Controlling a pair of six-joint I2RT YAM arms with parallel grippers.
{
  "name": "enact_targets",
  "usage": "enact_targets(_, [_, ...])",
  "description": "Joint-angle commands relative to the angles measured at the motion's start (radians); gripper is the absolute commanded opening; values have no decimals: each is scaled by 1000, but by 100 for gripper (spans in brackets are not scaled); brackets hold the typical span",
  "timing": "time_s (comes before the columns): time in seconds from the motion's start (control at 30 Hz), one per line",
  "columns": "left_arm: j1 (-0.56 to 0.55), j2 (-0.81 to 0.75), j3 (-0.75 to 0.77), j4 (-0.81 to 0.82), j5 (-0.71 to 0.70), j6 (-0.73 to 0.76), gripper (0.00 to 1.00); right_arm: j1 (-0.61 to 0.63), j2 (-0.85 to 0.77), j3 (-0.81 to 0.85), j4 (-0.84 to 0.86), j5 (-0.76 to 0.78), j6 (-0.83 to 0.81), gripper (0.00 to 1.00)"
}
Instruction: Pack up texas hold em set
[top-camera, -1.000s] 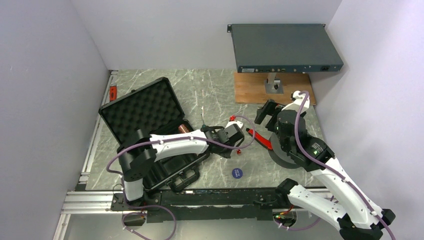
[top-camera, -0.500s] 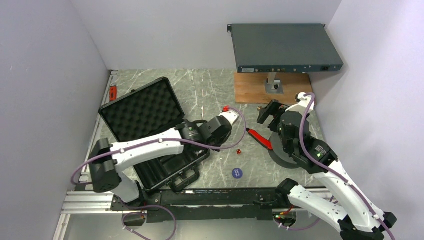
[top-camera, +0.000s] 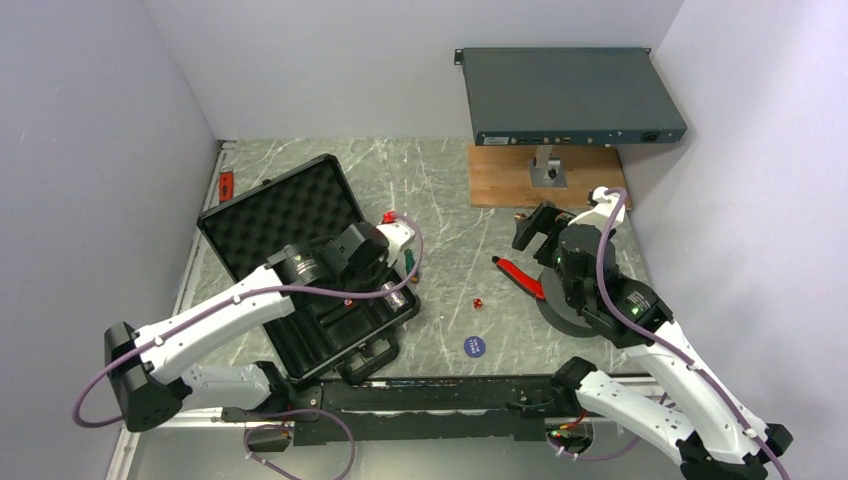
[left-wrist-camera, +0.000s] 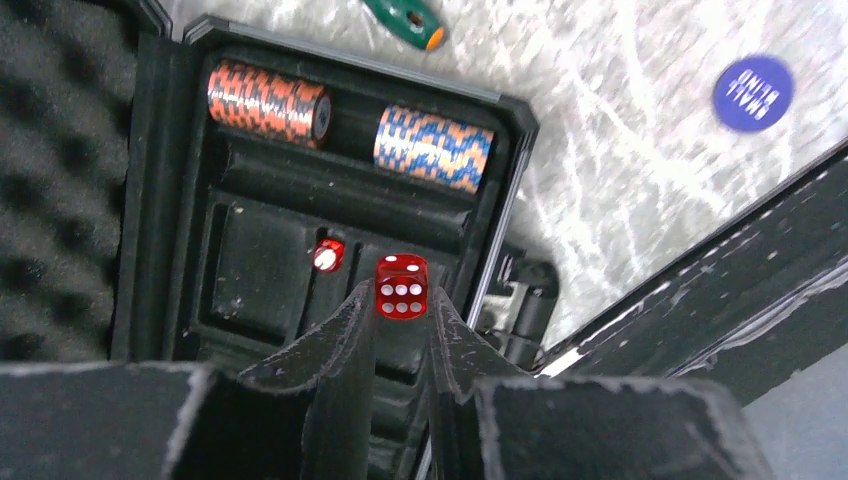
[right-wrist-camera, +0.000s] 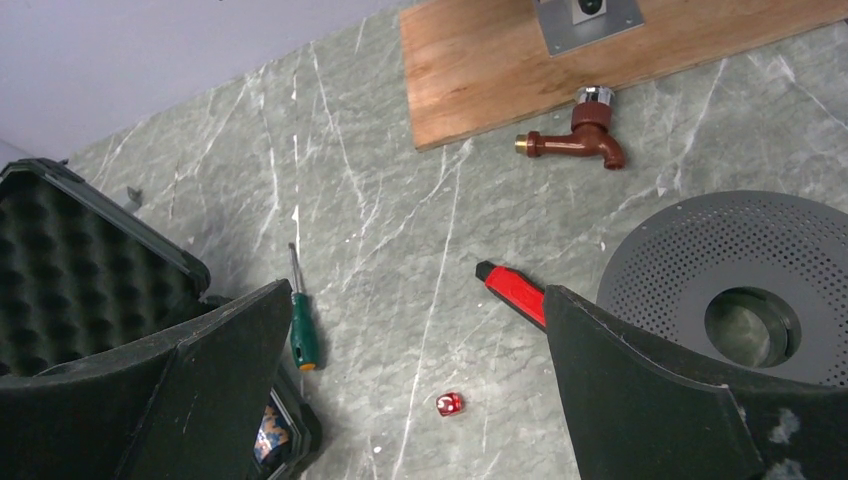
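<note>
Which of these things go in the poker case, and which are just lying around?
Belong: black case, orange chip stack, blue chip stack, red die in left gripper, second die inside the case, third die loose, blue button.

Lying about: green screwdriver, grey disc, red-handled tool, brown tap, wooden board.

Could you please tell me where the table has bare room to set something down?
The widest bare marble lies at the back, between the open black foam-lined case and the wooden board. A smaller patch sits between the green-handled screwdriver and the red-handled tool. Around the grey perforated disc it is crowded.
</note>
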Motion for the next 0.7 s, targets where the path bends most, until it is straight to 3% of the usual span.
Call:
enact_targets(0.0, [42,-69,-46,-23,33,94,0,-3,7,-8,22,-21,3,99])
enact_targets(0.37, [252,-84,-185,14,95,236,0,-3,14,-33,31,-34,4,99])
enact_targets(0.67, [310,-24,-257,44,150,286,0,-3,12,-47,37,-28,-12,99])
